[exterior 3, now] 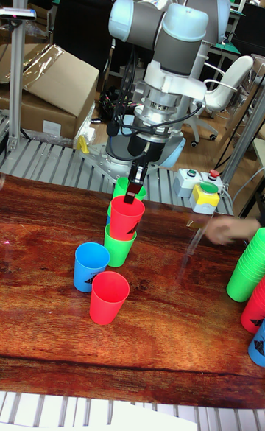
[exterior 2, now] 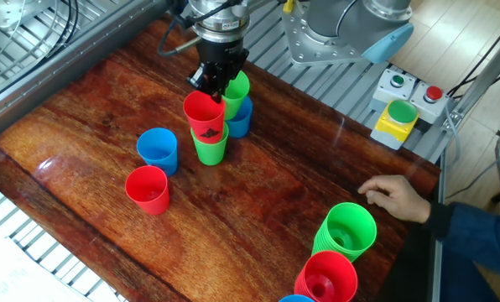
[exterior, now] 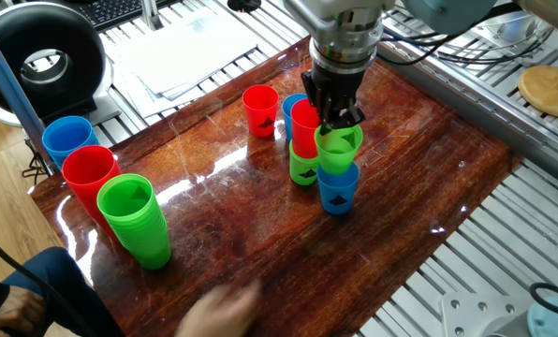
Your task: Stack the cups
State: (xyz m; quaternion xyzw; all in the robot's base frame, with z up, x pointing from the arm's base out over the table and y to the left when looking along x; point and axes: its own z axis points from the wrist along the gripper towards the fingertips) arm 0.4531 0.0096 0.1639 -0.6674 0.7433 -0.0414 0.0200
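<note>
My gripper (exterior: 333, 120) is shut on the far rim of a green cup (exterior: 338, 150) that sits nested in a blue cup (exterior: 338, 190). Right beside them a red cup (exterior: 303, 124) sits in another green cup (exterior: 302, 170). A single red cup (exterior: 259, 109) and a blue cup (exterior: 293, 103) stand behind them. From the other side, the gripper (exterior 2: 217, 84) pinches the green cup (exterior 2: 238, 85) over the blue cup (exterior 2: 241, 118), with the red-on-green pair (exterior 2: 206, 126), a lone blue cup (exterior 2: 158, 149) and a lone red cup (exterior 2: 148, 189) nearby.
Tall piles of nested cups, blue (exterior: 68, 139), red (exterior: 92, 173) and green (exterior: 134, 220), stand at the table's left end. A person's hand (exterior: 225, 301), blurred, reaches over the near edge; the same hand (exterior 2: 393, 197) rests by the piles. A button box (exterior 2: 398, 113) sits off the table.
</note>
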